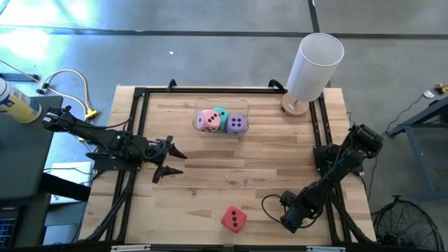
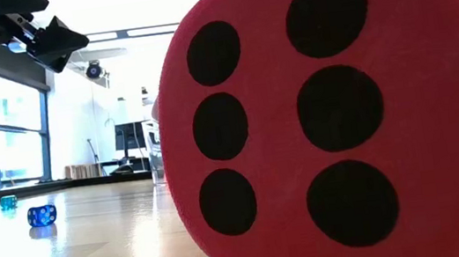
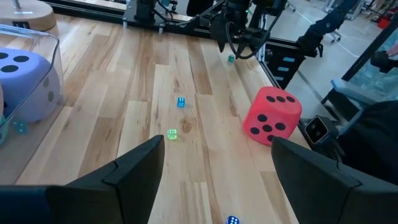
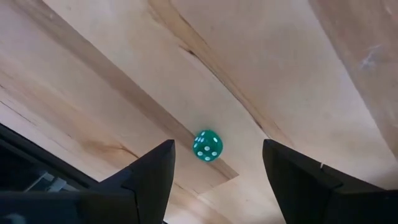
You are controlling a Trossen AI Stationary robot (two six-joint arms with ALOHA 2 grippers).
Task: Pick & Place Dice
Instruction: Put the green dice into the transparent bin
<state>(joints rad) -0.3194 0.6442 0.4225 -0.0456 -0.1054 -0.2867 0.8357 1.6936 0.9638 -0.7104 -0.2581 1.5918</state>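
Three of the dice already sit in the clear bin [image 1: 221, 117] at about 12 o'clock on the table [image 1: 210, 203]: the pink die [image 1: 206, 120], the teal die [image 1: 220, 113] and the purple die [image 1: 236, 124]. The red die [image 1: 234, 219] lies alone near the 6 o'clock edge, but the step in hand is probably fetching the tiny green die.

The right tool [image 1: 290, 218] hangs low at about 5 o'clock, just beside the red die, with its jaws parted and nothing between them; its own camera shows only a tiny green die [image 4: 207, 145] on the wood below. The left tool [image 1: 170, 160] waits at about 9 o'clock, jaws likewise spread and empty, looking across at the red die.

To do this well, the right tool should lower until the green die sits centred between its fingers, and square itself to two flat faces. The die is tiny, so a gentle squeeze should do. From its own camera view the jaws already stand wide enough; opening further first seems needless. Mind the small dice scattered at mid-table.
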